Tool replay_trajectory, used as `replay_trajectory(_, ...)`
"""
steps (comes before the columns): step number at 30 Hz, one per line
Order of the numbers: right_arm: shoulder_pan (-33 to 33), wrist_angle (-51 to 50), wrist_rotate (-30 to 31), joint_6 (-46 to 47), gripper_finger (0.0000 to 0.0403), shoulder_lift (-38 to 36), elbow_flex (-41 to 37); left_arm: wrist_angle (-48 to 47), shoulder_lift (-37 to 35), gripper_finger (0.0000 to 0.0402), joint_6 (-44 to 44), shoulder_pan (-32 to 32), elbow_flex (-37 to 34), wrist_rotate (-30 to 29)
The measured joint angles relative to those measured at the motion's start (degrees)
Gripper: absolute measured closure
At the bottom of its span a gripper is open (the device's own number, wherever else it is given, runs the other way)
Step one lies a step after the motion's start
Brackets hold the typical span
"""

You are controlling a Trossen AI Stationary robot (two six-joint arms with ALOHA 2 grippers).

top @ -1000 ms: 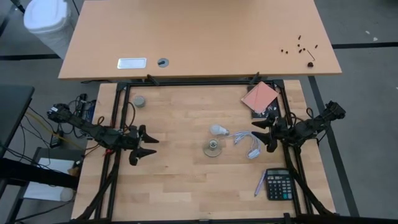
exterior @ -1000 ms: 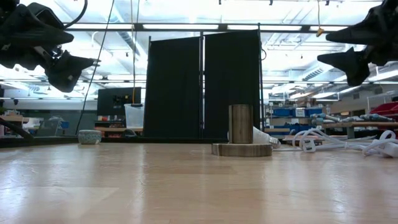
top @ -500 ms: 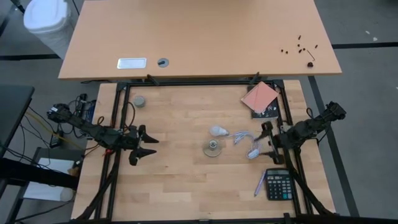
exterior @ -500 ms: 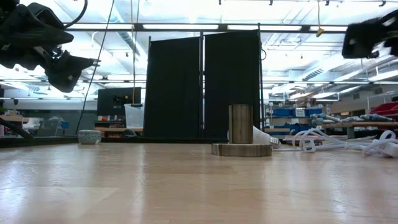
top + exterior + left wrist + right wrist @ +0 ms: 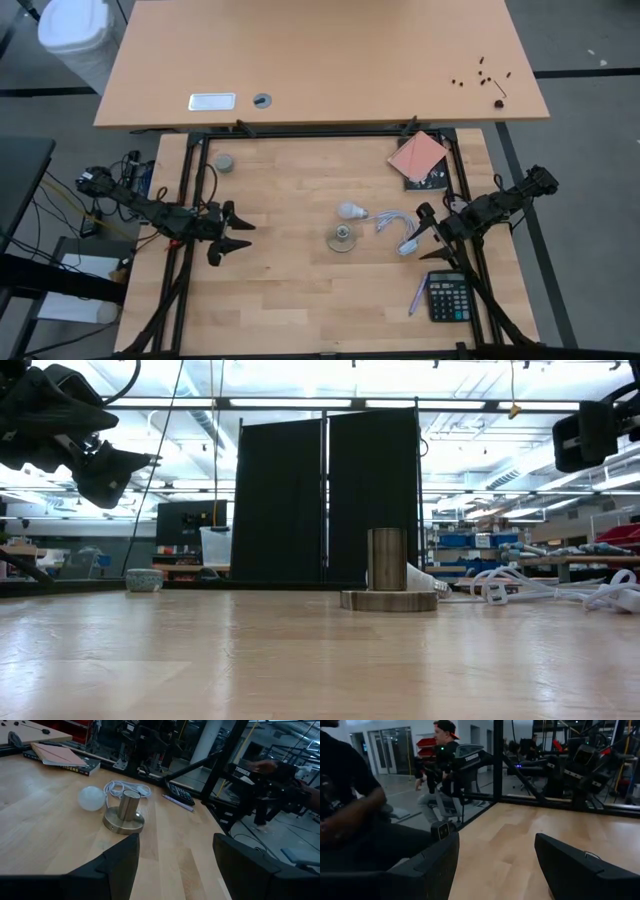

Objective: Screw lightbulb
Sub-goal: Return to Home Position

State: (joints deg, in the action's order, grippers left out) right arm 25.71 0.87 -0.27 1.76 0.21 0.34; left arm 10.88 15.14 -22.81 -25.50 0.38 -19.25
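The job in hand is to screw in the lightbulb, and it is not yet done. The lightbulb (image 5: pixel 348 211) lies loose on its side on the table, just beside the brass lamp socket (image 5: pixel 342 239) on the socket's far side, not screwed in. The left gripper (image 5: pixel 247 236) hangs above the table well to the left of the socket, its claw spread wide and holding nothing. The right gripper (image 5: pixel 428 235) hangs to the right of the socket, beyond the coiled white cord (image 5: pixel 400 228), its claw likewise splayed and empty.

A good finish would leave the bulb screwed into the socket without catching the cord, since a snagged loop could drag the socket or roll the bulb.

The surface is pale wood plank (image 5: pixel 290 300) inside a black frame. Right of the socket and nearer the front edge lie a calculator (image 5: pixel 449 296) and a pen (image 5: pixel 417 295). Behind and right of it sits a reddish book (image 5: pixel 418 156), and far behind and left a small grey cap (image 5: pixel 224 162).

Beyond the table is a workshop with a black screen behind the socket. A seated person (image 5: pixel 440 770) and a nearer dark sleeve (image 5: pixel 350 795) show in the right wrist view.
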Motion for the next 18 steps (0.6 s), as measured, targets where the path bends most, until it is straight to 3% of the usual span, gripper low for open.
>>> replay_trajectory(18, 0.00, 0.37, 0.22, -0.40, 0.0133, 0.04, 0.00, 0.01, -0.02, 0.0144, -0.01, 0.00, 0.00, -0.01)
